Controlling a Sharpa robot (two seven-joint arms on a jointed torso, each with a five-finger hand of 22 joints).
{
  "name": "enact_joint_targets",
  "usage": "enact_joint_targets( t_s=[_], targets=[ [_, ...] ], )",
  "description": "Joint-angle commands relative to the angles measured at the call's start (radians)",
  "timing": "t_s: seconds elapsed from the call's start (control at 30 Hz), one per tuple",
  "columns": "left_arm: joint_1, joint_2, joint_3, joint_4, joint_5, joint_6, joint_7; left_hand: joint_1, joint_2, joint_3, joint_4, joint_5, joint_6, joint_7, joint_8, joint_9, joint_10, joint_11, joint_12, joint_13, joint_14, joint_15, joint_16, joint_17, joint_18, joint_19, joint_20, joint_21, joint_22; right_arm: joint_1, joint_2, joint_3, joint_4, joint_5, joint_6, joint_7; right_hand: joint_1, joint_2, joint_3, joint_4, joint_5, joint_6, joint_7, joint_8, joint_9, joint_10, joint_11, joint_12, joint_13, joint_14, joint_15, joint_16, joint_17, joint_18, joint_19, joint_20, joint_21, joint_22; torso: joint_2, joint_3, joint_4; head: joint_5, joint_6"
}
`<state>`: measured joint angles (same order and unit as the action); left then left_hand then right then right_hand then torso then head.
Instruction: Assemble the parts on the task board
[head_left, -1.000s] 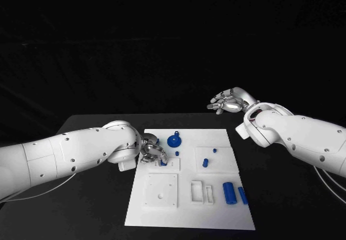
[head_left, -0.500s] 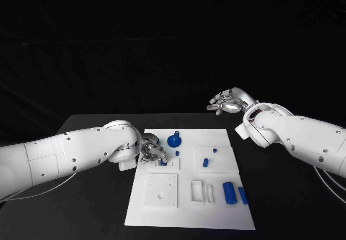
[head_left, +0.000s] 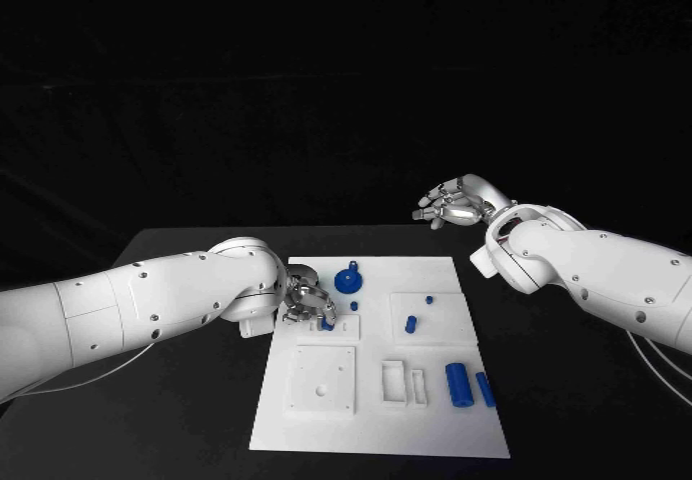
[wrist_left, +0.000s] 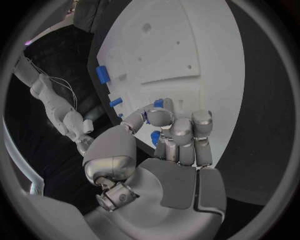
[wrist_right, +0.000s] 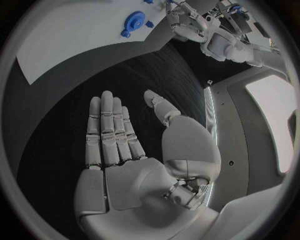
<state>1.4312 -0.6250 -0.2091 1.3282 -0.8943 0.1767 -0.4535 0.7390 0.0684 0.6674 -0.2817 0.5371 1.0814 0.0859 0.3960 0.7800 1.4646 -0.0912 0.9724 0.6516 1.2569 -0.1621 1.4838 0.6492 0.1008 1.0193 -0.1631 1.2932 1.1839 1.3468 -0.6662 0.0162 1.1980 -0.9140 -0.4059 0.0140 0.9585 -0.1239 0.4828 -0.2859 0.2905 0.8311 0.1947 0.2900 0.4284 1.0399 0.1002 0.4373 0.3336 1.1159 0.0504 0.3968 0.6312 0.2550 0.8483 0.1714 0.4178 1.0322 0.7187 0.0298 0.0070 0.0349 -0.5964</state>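
Now our left hand (head_left: 306, 303) pinches a small blue peg (head_left: 327, 324) at the task board's (head_left: 433, 430) nine o'clock edge; our right hand (head_left: 459, 203), fingers straight together, hangs far at one o'clock.

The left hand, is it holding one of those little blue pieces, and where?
Yes: the left hand pinches a small blue part at the task board, its fingers around it; the spot is at the small slotted plate.

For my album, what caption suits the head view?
Left hand grips a small blue part on the white task board; right hand hovers open.
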Motion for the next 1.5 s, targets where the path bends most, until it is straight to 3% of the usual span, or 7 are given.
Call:
enact_joint_targets(
  t_s=[0.03, 0.17, 0.37, 0.73, 1.17, 1.37, 1.5],
  targets=[
    [-0.007, 0.01, -0.005, 0.004, -0.052, 0.024, -0.004, 0.0, 0.006, 0.008, 0.002, -0.007, 0.188, -0.117, -0.005, 0.0, -0.049, -0.049, 0.004, -0.001, 0.035, -0.078, 0.007, -0.001, 0.042, 0.006, -0.111, 0.006, -0.001, 0.0, 0.0, 0.001, 0.0, -0.01, 0.012, 0.002, 0.009, 0.002, 0.007, 0.0, 0.003, -0.007, 0.002, 0.005, -0.001, 0.002, 0.0, -0.006, -0.002, 0.0, 0.007, -0.006, 0.002, 0.006, -0.003, 0.007, -0.006, -0.001, 0.0, 0.0, -0.0007, -0.001, -0.001],
    [-0.007, 0.011, -0.005, 0.006, -0.079, 0.026, -0.002, -0.002, 0.0, 0.007, 0.024, -0.091, 0.188, -0.116, -0.003, 0.001, -0.049, -0.048, 0.008, -0.008, 0.035, -0.077, 0.008, -0.006, 0.043, 0.006, -0.11, 0.006, -0.005, 0.0, 0.0, 0.001, 0.0, -0.01, 0.013, 0.001, 0.01, 0.002, 0.007, 0.0, 0.003, -0.007, 0.002, 0.005, -0.002, 0.002, 0.0, -0.006, -0.003, 0.0, 0.007, -0.007, 0.002, 0.006, -0.003, 0.007, -0.006, -0.001, 0.0, 0.0004, 0.0006, -0.001, -0.002],
    [-0.007, 0.009, -0.005, 0.013, -0.081, 0.017, -0.003, 0.004, -0.004, 0.01, 0.027, -0.103, 0.187, -0.116, -0.003, 0.001, -0.05, -0.048, 0.01, -0.011, 0.035, -0.078, 0.009, -0.009, 0.044, 0.005, -0.111, 0.007, -0.007, -0.001, 0.001, 0.001, -0.001, -0.01, 0.014, 0.002, 0.01, 0.002, 0.007, 0.0, 0.003, -0.007, 0.002, 0.005, -0.002, 0.002, 0.0, -0.007, -0.004, -0.001, 0.008, -0.008, 0.002, 0.006, -0.004, 0.008, -0.007, -0.001, 0.0, -0.0001, 0.0011, -0.002, -0.004],
    [-0.008, 0.008, -0.005, 0.013, -0.071, 0.042, 0.001, -0.001, 0.013, 0.016, 0.008, 0.013, 0.192, -0.118, 0.003, 0.002, -0.053, -0.05, 0.023, -0.02, 0.034, -0.078, 0.02, -0.015, 0.044, 0.002, -0.109, 0.017, -0.01, -0.003, 0.004, 0.001, -0.004, -0.01, 0.014, 0.003, 0.011, 0.002, 0.007, 0.0, 0.003, -0.006, 0.002, 0.006, -0.003, 0.001, 0.001, -0.008, -0.006, -0.002, 0.008, -0.01, 0.003, 0.007, -0.006, 0.009, -0.007, -0.001, 0.0, 0.0006, 0.0006, 0.001, -0.006],
    [-0.007, 0.007, -0.005, 0.0, 0.003, 0.064, -0.011, -0.007, 0.02, 0.016, 0.005, 0.043, 0.195, -0.12, 0.005, 0.001, -0.054, -0.052, 0.03, -0.022, 0.034, -0.079, 0.026, -0.016, 0.045, 0.003, -0.108, 0.021, -0.012, -0.005, 0.004, 0.001, -0.004, -0.01, 0.015, 0.002, 0.022, 0.003, 0.009, -0.002, 0.001, -0.006, 0.002, 0.006, -0.004, 0.001, 0.001, -0.008, -0.011, -0.002, 0.009, -0.013, 0.005, 0.007, -0.009, 0.009, -0.008, 0.0, -0.001, 0.0003, 0.001, 0.002, -0.008],
    [-0.007, 0.008, -0.006, -0.006, 0.041, 0.11, -0.029, -0.025, 0.033, 0.01, 0.013, 0.017, 0.194, -0.119, 0.005, 0.001, -0.057, -0.051, 0.034, -0.025, 0.031, -0.079, 0.026, -0.02, 0.044, 0.002, -0.107, 0.021, -0.016, -0.005, 0.004, 0.001, -0.004, -0.01, 0.015, 0.002, 0.024, 0.003, 0.01, -0.002, 0.001, -0.006, 0.002, 0.006, -0.004, 0.0, 0.001, -0.009, -0.012, -0.003, 0.009, -0.014, 0.006, 0.007, -0.01, 0.01, -0.008, 0.001, -0.001, 0.0002, 0.0012, 0.001, -0.01],
    [-0.007, 0.008, -0.006, -0.007, 0.046, 0.117, -0.032, -0.052, 0.04, 0.002, 0.046, -0.061, 0.196, -0.119, 0.007, 0.0, -0.057, -0.051, 0.038, -0.028, 0.031, -0.078, 0.027, -0.023, 0.044, 0.001, -0.106, 0.02, -0.021, -0.005, 0.004, 0.001, -0.004, -0.01, 0.015, 0.002, 0.025, 0.003, 0.01, -0.002, 0.001, -0.006, 0.002, 0.006, -0.005, 0.0, 0.001, -0.009, -0.013, -0.003, 0.009, -0.015, 0.006, 0.007, -0.01, 0.01, -0.008, 0.001, -0.001, -0.0001, 0.0013, 0.002, -0.011]
  ],
)
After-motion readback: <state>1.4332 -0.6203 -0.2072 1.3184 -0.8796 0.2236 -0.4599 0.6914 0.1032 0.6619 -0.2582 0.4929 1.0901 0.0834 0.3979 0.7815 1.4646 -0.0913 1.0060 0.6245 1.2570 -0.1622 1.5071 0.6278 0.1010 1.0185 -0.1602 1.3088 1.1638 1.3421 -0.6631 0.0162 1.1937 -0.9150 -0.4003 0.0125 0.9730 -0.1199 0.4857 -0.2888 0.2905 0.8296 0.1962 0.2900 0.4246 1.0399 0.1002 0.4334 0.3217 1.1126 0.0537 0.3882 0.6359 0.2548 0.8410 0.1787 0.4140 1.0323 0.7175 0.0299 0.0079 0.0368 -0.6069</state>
